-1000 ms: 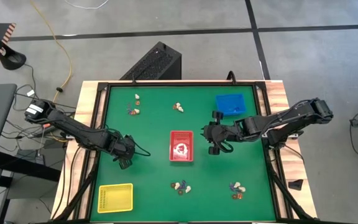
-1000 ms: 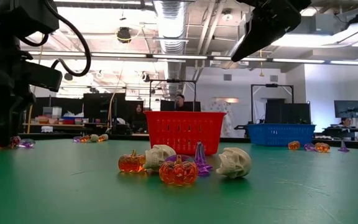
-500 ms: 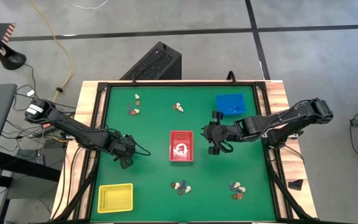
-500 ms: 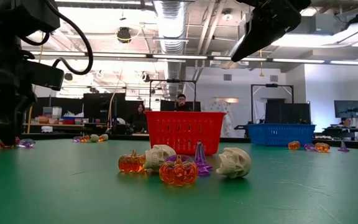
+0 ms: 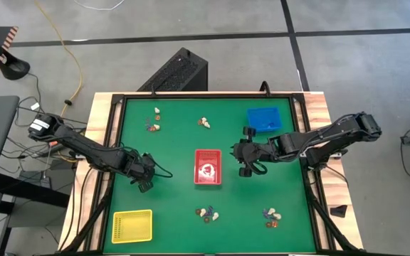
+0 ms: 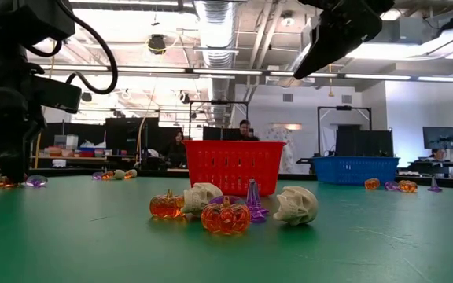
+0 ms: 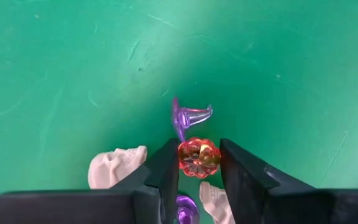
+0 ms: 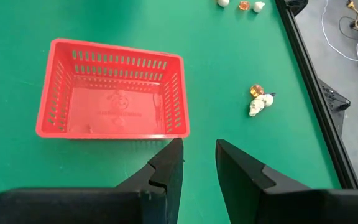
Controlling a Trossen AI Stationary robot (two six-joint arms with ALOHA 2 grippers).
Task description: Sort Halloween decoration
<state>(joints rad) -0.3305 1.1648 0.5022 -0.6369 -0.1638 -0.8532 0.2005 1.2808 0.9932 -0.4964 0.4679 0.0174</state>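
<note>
Our left gripper (image 7: 199, 163) has its jaws narrowed around a small translucent orange pumpkin trinket (image 7: 198, 157), fingers just at its sides, on the green table (image 5: 169, 142). Our right gripper (image 8: 198, 158) hangs part-open and empty beside the red slatted plastic tray (image 8: 109, 90). We see no readable writing.

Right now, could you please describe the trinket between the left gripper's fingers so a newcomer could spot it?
On the green table, find the left gripper near its left edge. Its fingers flank an orange pumpkin. Its neighbours are cream skulls and purple hats; it alone is orange there.
</note>
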